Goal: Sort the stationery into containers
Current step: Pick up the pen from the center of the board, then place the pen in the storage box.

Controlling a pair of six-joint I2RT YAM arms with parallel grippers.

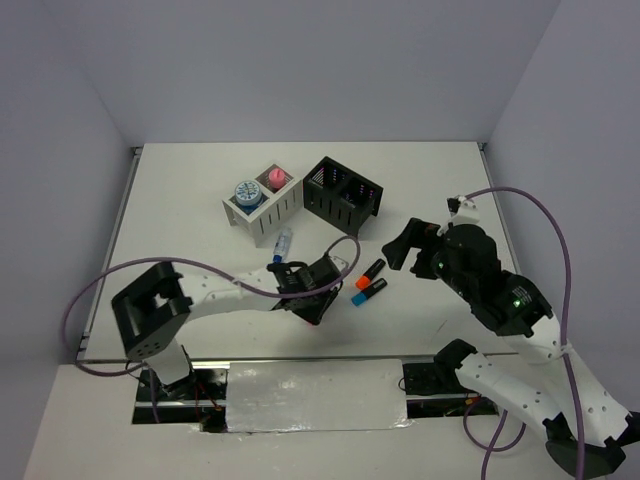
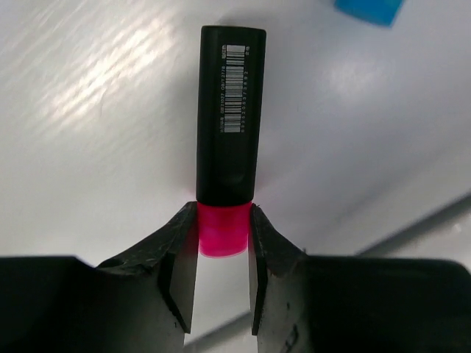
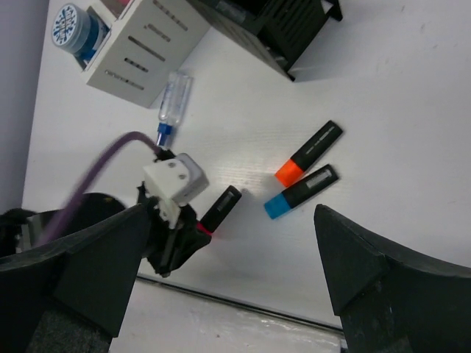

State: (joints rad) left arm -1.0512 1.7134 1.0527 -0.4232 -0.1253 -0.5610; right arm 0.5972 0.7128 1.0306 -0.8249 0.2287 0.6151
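Two items sit sorted, four wait. Left gripper (image 2: pixel 221 224) pinches the pink highlighter (image 2: pixel 228 110) by its cap, barrel level near the table's front, butt aimed away; right gripper (image 1: pixel 410 245) hovers spread. Orange highlighter (image 1: pixel 372 269), blue highlighter (image 1: pixel 368 291) and stick (image 1: pixel 283 243) lie loose; beyond, the white box (image 1: pixel 262 222) holds tape roll (image 1: pixel 245 192) and pink tube (image 1: pixel 275 178).

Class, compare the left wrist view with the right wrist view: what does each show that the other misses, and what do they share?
Left wrist only: the barcode label on the pink highlighter. Right wrist only: the white box, black box, tape roll, blue-white stick and orange highlighter. Both: the pink highlighter held at its pink end by the left gripper, the table, and the blue highlighter, just a corner in the left wrist view.
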